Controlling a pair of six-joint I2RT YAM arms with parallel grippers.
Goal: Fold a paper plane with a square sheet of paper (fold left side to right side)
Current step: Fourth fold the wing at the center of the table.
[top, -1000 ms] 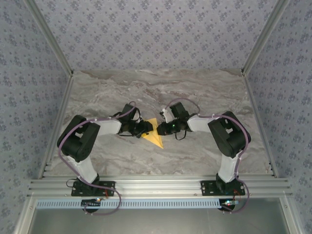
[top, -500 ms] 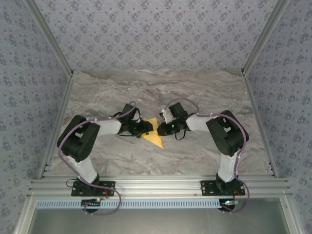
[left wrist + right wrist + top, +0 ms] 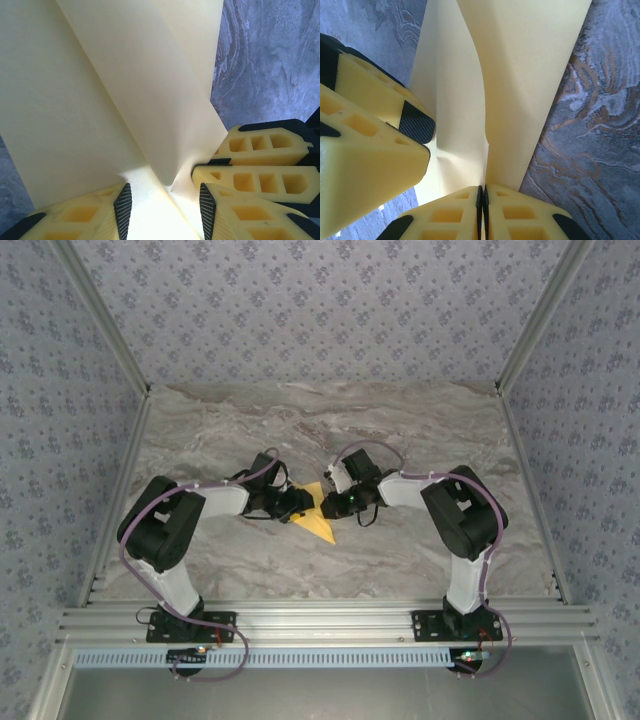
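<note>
The yellow square sheet of paper [image 3: 321,526] lies mid-table, folded into a pointed wedge with raised creases. My left gripper [image 3: 301,505] comes at it from the left. Its jaws are open and straddle the paper [image 3: 100,100], whose folded layers meet in a dimple between the black pads [image 3: 122,207]. My right gripper [image 3: 328,506] comes from the right and is shut on an upright flap of the paper [image 3: 520,75], pinched between its yellow fingers [image 3: 520,215]. The two grippers almost touch: the right fingers [image 3: 260,165] sit beside my left jaw, and the left fingers [image 3: 370,150] crowd the right wrist view.
The marble tabletop [image 3: 320,420] is bordered by aluminium rails [image 3: 320,620] at the near edge and along both sides. Patterned walls enclose the back and sides. Both arm bases [image 3: 190,625] are bolted at the near rail.
The right arm's elbow and forearm have crept slightly to the left. Both grippers and the paper stay where they were.
</note>
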